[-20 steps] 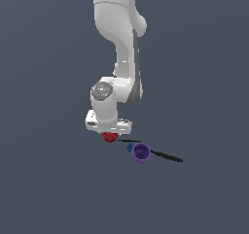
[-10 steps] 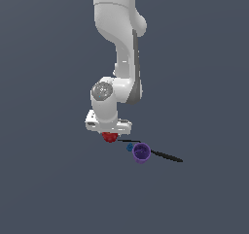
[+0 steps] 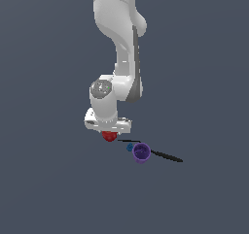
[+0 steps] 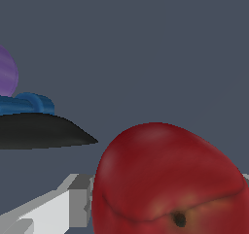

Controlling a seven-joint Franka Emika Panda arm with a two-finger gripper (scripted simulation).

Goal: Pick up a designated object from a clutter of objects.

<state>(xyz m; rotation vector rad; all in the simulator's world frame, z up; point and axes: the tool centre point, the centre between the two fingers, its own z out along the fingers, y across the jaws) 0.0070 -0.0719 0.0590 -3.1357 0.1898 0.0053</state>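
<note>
The red apple-like ball (image 3: pixel 109 137) lies on the grey floor directly under my gripper (image 3: pixel 110 133). In the wrist view the ball (image 4: pixel 165 179) fills the space between the fingers, and one white finger (image 4: pixel 80 199) stands against its side. The jaws look closed on the ball, which still rests on the floor. The rest of the clutter lies just to the exterior view's right: a tiny blue piece (image 3: pixel 130 147), a purple cup (image 3: pixel 141 152) and a thin black stick (image 3: pixel 165 155).
In the wrist view the black stick (image 4: pixel 39 131), the blue piece (image 4: pixel 29 103) and the purple cup (image 4: pixel 7 75) lie close beside the ball. The grey floor (image 3: pixel 48 189) spreads all around.
</note>
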